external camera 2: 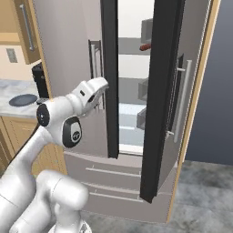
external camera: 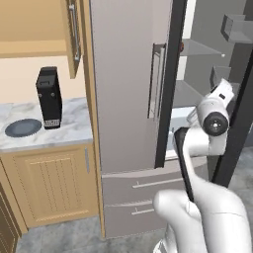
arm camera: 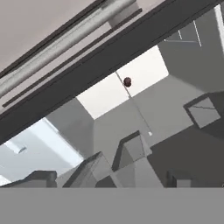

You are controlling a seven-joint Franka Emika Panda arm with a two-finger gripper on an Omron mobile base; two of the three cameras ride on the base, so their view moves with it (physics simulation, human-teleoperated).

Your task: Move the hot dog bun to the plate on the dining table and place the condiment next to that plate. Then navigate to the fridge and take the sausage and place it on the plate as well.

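Pincer spread wide, grasping nothing, poised at open fridge gap. Sausage lies on upper shelf, approx 1 o'clock from pincer. Prob light, smooth, roll-prone; grip mid-length across its width.

white glossy arm of rounded segments, dark round joint caps, black strip along one link, bulbous white base

Tan wood cabinets, marble counter, mottled grey floor, dark blue-grey wall
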